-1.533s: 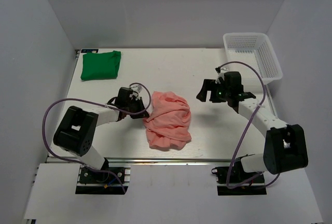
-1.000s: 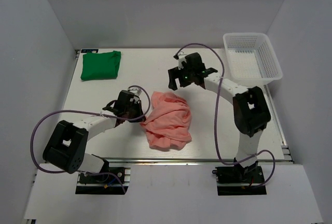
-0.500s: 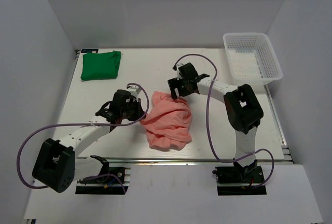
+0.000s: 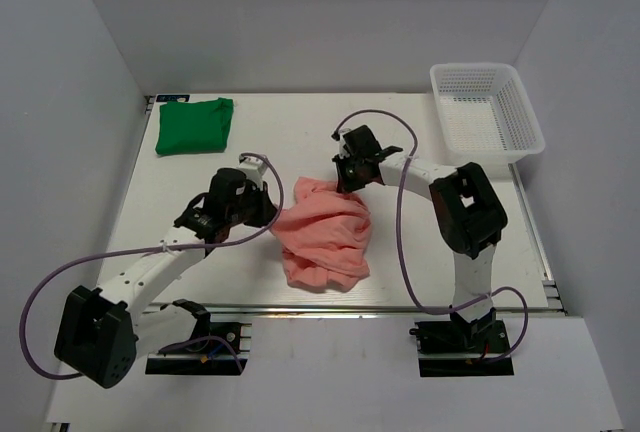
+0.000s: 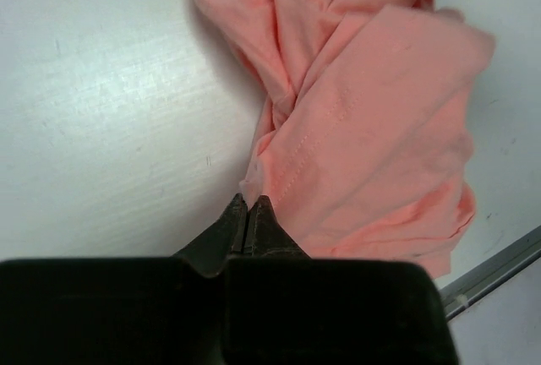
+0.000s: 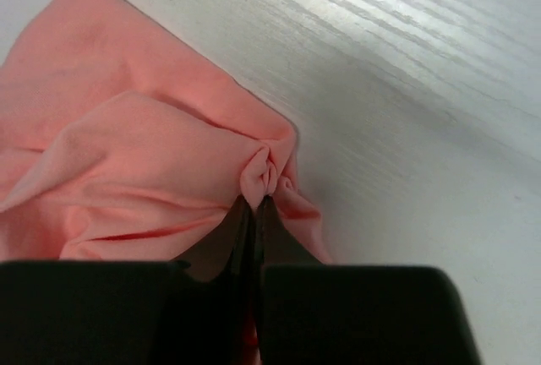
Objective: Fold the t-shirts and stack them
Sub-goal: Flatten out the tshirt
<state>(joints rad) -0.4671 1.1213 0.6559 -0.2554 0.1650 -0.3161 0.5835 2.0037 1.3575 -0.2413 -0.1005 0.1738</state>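
Note:
The salmon-pink t-shirt (image 4: 325,237) lies crumpled in the middle of the table. My left gripper (image 4: 272,214) is shut on the shirt's left edge (image 5: 254,183), pinching a hem between its tips (image 5: 248,203). My right gripper (image 4: 345,184) is shut on a bunched fold of the pink t-shirt (image 6: 269,166) at its far right corner, cloth squeezed between the fingers (image 6: 254,204). The green t-shirt (image 4: 194,124) lies folded in a flat rectangle at the far left corner, away from both grippers.
A white mesh basket (image 4: 487,112) stands at the far right corner. Purple cables loop from both arms over the table. The table's near edge rail (image 5: 490,264) shows just beyond the pink shirt's lower end.
My right gripper came down from the far right onto the pink shirt's far corner and closed on a fold. My left gripper stayed shut on the left edge, rising off the table.

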